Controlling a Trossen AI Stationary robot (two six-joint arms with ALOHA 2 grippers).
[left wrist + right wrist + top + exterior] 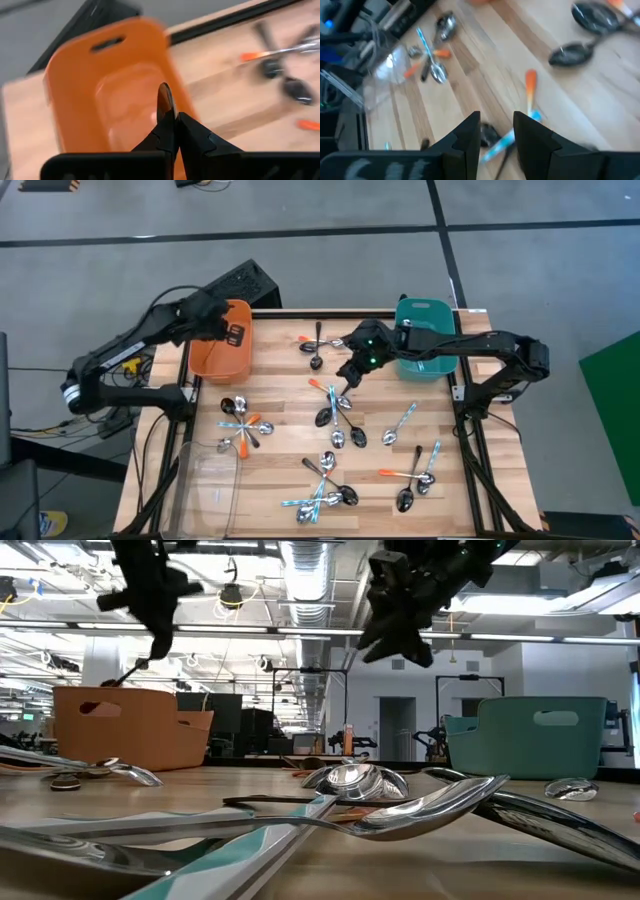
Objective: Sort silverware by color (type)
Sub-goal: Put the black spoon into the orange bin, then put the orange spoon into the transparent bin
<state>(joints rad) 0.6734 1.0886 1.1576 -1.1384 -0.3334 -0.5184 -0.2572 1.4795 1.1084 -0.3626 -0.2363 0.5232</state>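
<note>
**A:** What's nearest you on the table?

**B:** The clear bin [208, 480] at my front left corner, then spoons [330, 492] scattered over the wood in loose clusters: dark ones, blue-handled ones, orange-handled ones. 1 cluster [240, 427] lies just beside that bin, others toward the front right [412, 480].

**A:** And your right gripper?

**B:** My right gripper [350, 375] hangs above the middle of the table, over an orange-handled spoon [530, 85] and a blue-handled one [506, 141]. Its fingers [534, 134] stand parted with a narrow gap and nothing between them.

**A:** The left?

**B:** Farther back. My left gripper [170, 131] is over the orange bin [220, 345], fingers pressed together on a dark spoon [165, 101], whose bowl sticks up past the tips (the handle is hidden).

**A:** Anything beyond that?

**B:** The teal bin [424, 335] at the back right, under my right arm, and 3 more spoons [316, 348] between the 2 coloured bins.
</note>
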